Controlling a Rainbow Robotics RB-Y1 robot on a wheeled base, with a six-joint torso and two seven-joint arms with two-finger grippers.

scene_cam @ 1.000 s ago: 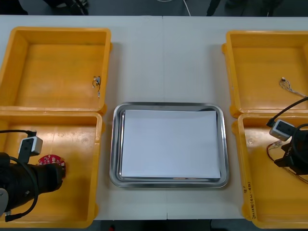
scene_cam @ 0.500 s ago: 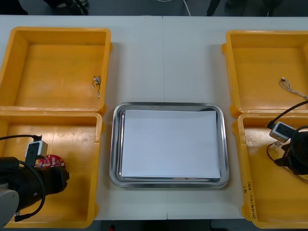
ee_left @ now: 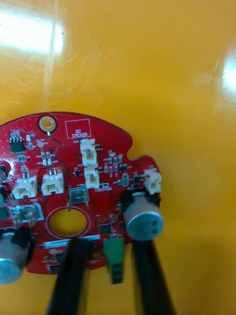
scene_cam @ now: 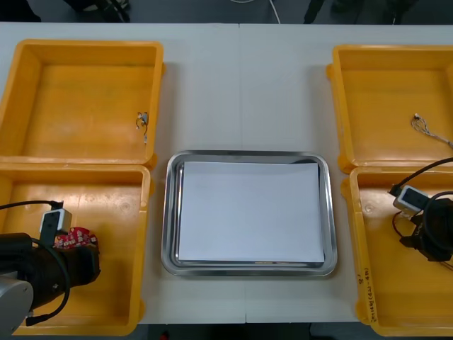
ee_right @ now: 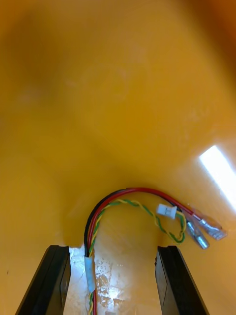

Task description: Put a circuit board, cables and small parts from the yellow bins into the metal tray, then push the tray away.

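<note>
Only one board, four yellow bins

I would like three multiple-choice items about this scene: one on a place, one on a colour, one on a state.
1. Which yellow bin holds the circuit board? A) far left B) near left C) far right
2. What colour is the metal tray inside? A) white B) black C) red
3. How is the right gripper? A) open B) shut on nothing C) shut on a metal part

1 B: the board lies in the near left bin, the left gripper closing on it.
2 A: white fills the space within its shiny rim.
3 A: its fingers stand apart, astride the red and yellow cable in the near right bin.
</note>
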